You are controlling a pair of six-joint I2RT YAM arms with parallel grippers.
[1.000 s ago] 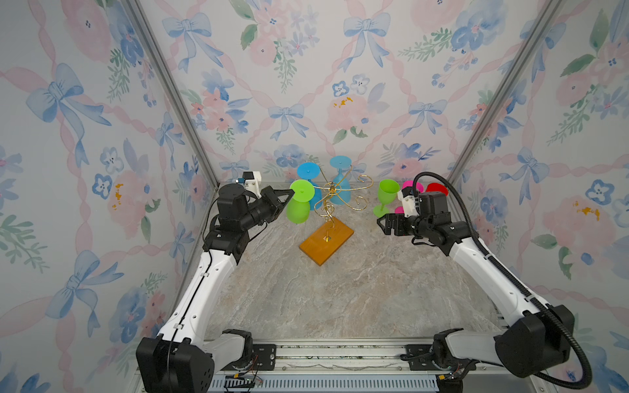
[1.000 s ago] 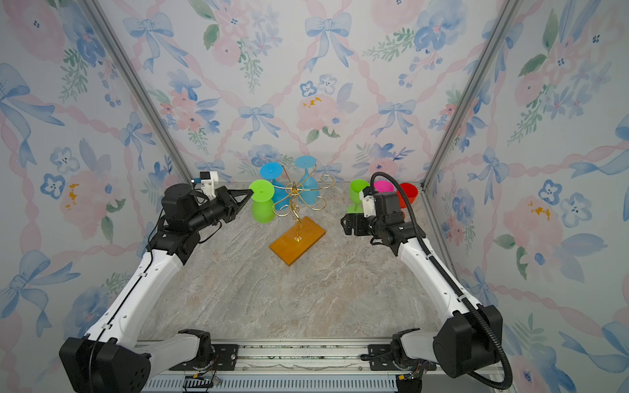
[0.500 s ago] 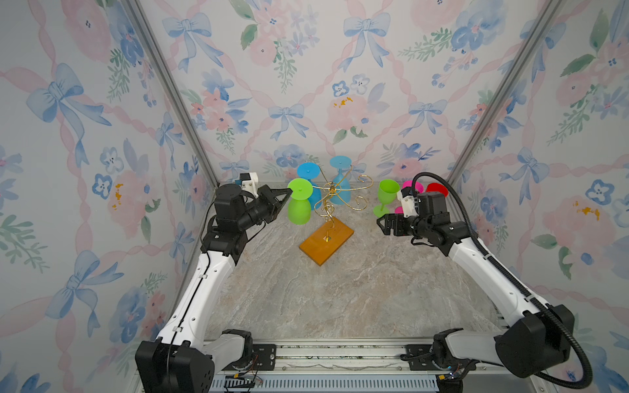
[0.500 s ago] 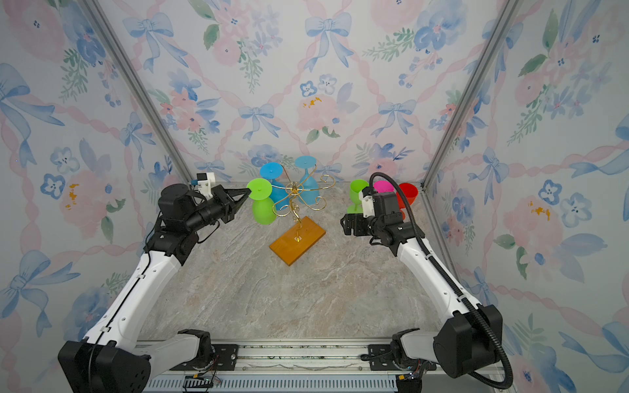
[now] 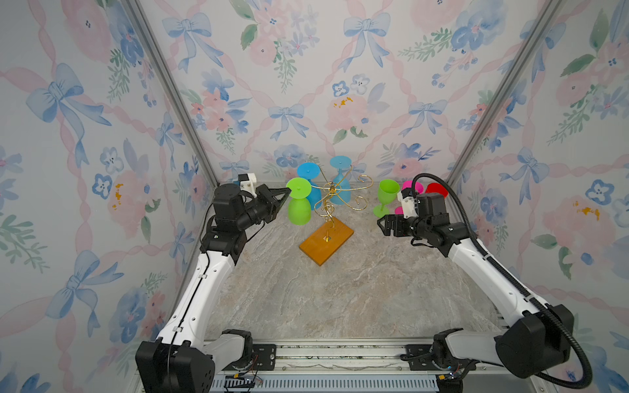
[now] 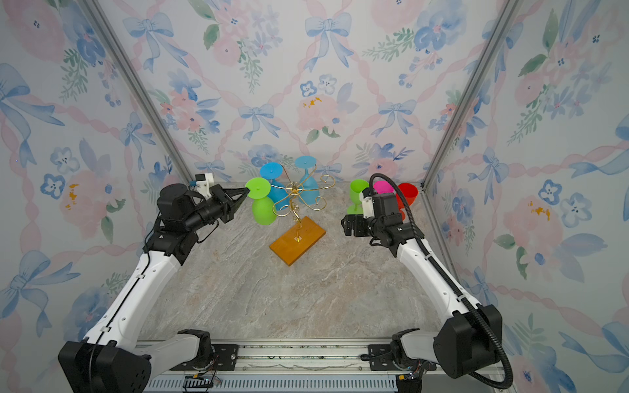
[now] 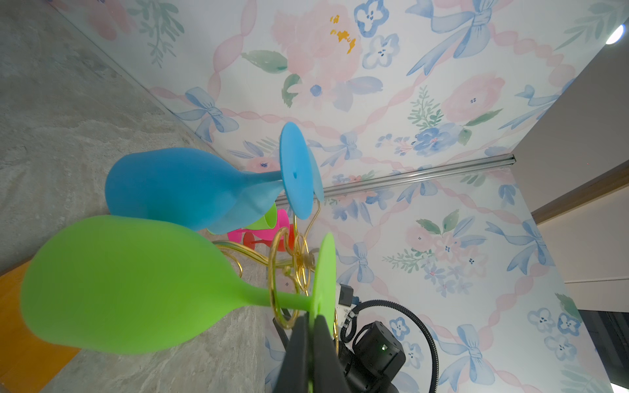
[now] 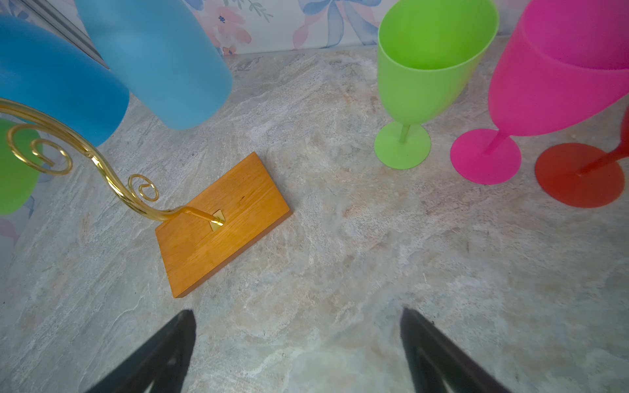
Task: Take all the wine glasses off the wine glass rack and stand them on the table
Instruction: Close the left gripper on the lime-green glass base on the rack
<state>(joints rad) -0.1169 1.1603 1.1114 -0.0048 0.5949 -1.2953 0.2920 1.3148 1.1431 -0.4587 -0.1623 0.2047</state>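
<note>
The wine glass rack [image 5: 332, 195] is gold wire on an orange wooden base [image 5: 326, 242], also seen in a top view [image 6: 297, 240] and the right wrist view [image 8: 221, 224]. A green wine glass [image 5: 299, 211] hangs upside down on its left arm, the stem through a gold loop [image 7: 277, 272]. My left gripper [image 5: 288, 192] is shut on the rim of that glass's round foot [image 7: 325, 272], as the left wrist view shows [image 7: 310, 318]. My right gripper [image 5: 383, 227] hovers open over bare table right of the rack [image 8: 296, 323].
Two blue glasses [image 5: 340, 190] hang upside down at the rack's back [image 7: 177, 187]. A green glass [image 8: 425, 68], a pink glass [image 8: 561, 75] and a red glass [image 8: 578, 175] stand at the back right, close behind my right gripper. Walls close in on three sides.
My left gripper and the green glass's foot have edged slightly to the left. The right arm has not moved.
</note>
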